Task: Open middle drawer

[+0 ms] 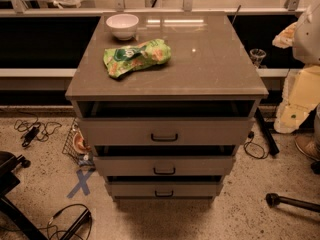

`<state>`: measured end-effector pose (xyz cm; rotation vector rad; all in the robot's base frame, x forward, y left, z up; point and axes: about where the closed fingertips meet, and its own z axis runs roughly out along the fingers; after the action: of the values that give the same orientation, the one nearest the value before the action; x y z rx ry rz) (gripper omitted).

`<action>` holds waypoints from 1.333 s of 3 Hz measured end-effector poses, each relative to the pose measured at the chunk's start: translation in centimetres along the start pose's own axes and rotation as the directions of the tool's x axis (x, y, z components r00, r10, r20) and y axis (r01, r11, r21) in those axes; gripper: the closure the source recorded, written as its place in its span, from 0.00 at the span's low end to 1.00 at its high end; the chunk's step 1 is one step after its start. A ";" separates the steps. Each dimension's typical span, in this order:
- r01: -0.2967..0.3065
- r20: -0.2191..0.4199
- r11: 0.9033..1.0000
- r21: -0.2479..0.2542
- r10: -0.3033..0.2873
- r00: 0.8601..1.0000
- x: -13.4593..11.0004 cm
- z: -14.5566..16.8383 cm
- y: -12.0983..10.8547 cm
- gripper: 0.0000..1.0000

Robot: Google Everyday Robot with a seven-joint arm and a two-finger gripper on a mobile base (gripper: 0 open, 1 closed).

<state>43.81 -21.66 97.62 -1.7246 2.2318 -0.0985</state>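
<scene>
The gripper is at the right edge of the view; it is open. The middle drawer (200, 165) is sitting between the top drawer (210, 131) and bottom drawer (195, 189), under the worktop (215, 69) carrying a green bag (136, 56) and, farther back, a white bowl (122, 25).

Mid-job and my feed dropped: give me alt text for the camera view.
A grey-beige cabinet with three stacked drawers fills the view; the middle drawer, with a small black bar handle, shows a dark gap above its front. On the cabinet top sit a white bowl and a crumpled green snack bag. The gripper is at the right edge of the view.
</scene>
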 end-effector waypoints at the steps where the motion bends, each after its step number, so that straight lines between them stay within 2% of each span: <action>1: 0.000 0.000 1.000 0.000 0.000 1.000 0.0 0.0 0.0 0.00; 2: -0.026 0.035 0.999 0.019 0.025 0.999 0.1 2.2 0.2 0.00; 3: -0.062 0.091 0.998 0.012 0.061 0.994 2.0 7.0 2.0 0.00; 4: -0.090 0.173 0.995 -0.038 0.095 0.980 4.8 14.6 5.0 0.00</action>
<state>42.34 -22.91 81.61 -1.5749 2.1897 0.1047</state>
